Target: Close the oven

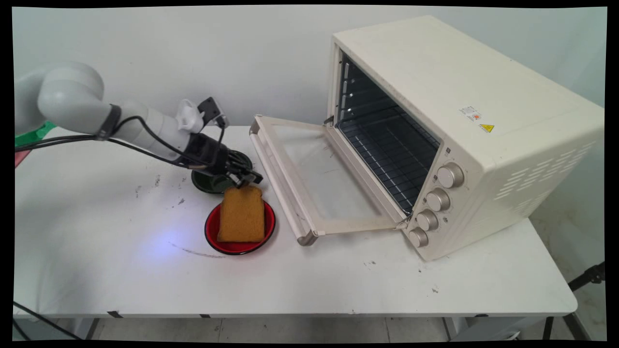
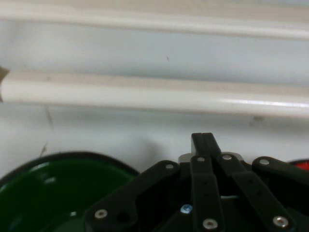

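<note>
A slice of brown toast [image 1: 242, 215] stands tilted over a red plate [image 1: 211, 235], its lower edge on the plate and its top edge raised. My gripper [image 1: 248, 180] is at that top edge and shut, reaching in from the left. Just behind it sits a dark green plate [image 1: 203, 182]. In the hand view the black fingers [image 2: 205, 141] are pressed together. The green plate [image 2: 53, 193] lies at lower left and a sliver of the red plate [image 2: 300, 166] at the right edge. The toast itself is hidden there.
A cream toaster oven [image 1: 459, 121] stands at the right with its glass door [image 1: 314, 179] folded down toward the plates and a wire rack inside. The door's handle bar [image 2: 145, 94] crosses the hand view just ahead of the gripper. Black cables hang from the arm.
</note>
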